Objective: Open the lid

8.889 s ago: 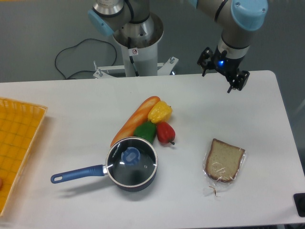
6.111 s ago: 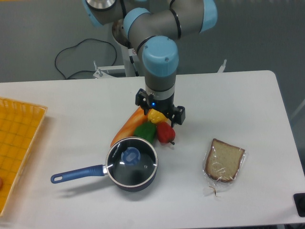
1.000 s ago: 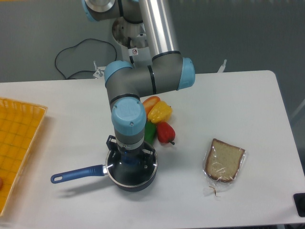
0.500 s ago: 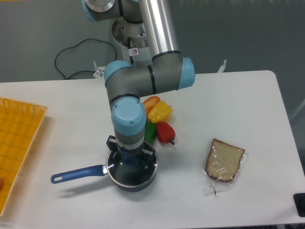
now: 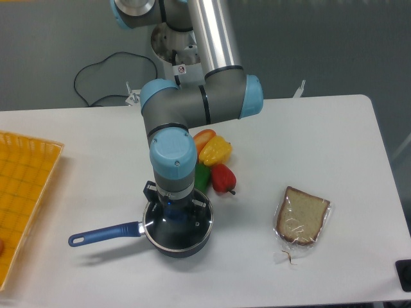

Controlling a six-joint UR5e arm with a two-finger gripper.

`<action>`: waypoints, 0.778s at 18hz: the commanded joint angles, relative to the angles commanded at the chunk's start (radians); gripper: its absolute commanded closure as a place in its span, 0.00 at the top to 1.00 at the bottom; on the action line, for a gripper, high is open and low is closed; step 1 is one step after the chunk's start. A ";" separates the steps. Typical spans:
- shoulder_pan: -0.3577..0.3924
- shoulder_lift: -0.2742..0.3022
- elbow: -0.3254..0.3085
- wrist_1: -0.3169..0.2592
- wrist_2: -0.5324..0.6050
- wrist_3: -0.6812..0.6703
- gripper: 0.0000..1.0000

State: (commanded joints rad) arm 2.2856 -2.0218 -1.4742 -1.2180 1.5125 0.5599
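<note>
The dark blue saucepan sits at the table's front centre, its long handle pointing left. The clear glass lid lies on the pan, and only part of its metal rim and glass shows. My gripper points straight down over the lid's centre, right at the blue knob. The wrist and gripper body hide the knob and the fingertips. I cannot tell whether the fingers are closed on the knob.
A baguette, a yellow pepper, a green pepper and a red pepper lie just behind the pan. A wrapped bread slice lies to the right. An orange tray sits at the left edge.
The arm came from the back right and went down over the pan. In the last second it has held nearly still over the lid, with at most a tiny upward shift.
</note>
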 joint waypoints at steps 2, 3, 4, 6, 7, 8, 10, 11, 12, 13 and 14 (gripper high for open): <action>0.003 0.008 0.000 -0.006 0.000 0.000 0.54; 0.005 0.014 0.000 -0.009 0.002 0.002 0.55; 0.006 0.018 0.000 -0.009 0.002 0.002 0.55; 0.008 0.026 0.000 -0.015 0.003 0.002 0.55; 0.009 0.031 0.002 -0.026 0.003 0.003 0.55; 0.014 0.037 0.002 -0.037 0.003 0.008 0.54; 0.020 0.049 0.002 -0.058 0.003 0.037 0.54; 0.029 0.057 0.002 -0.069 0.003 0.047 0.54; 0.035 0.060 0.002 -0.081 0.003 0.060 0.54; 0.040 0.069 0.002 -0.095 0.005 0.078 0.54; 0.041 0.077 0.002 -0.106 0.003 0.107 0.54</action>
State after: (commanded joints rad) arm 2.3270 -1.9452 -1.4726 -1.3237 1.5156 0.6670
